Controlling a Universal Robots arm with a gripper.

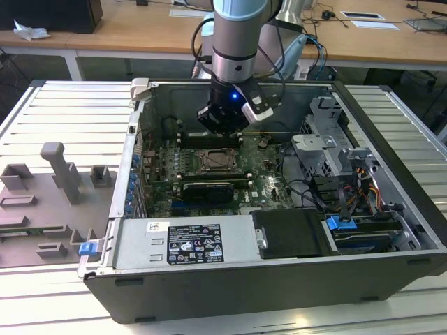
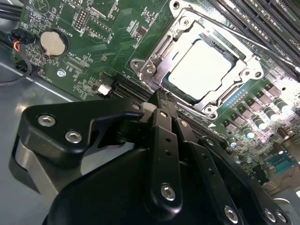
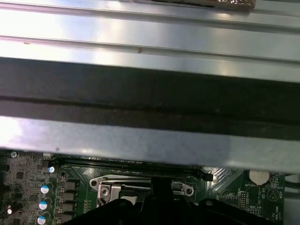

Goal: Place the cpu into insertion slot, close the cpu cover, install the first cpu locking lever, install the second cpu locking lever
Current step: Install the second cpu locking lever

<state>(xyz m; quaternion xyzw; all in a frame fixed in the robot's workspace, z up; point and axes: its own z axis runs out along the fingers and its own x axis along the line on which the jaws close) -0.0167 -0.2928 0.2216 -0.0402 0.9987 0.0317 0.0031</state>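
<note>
CPU (image 2: 199,70) lies seated in the insertion slot (image 2: 154,61), its pale metal top showing through the cut-out of the CPU cover (image 2: 187,35), which appears closed flat over it. In the exterior view, the socket (image 1: 215,162) sits mid-board inside the open computer case (image 1: 391,272), and the gripper (image 1: 222,130) hangs just beyond it. In the second wrist view the fingers (image 2: 161,119) are pressed together, holding nothing, their tip just beside the socket's edge. Judging from this, placing and covering look done and a locking lever is the step in hand. Pressing a lever down calls for the closed tip to bear on the thin rod and hook it under its catch.
</note>
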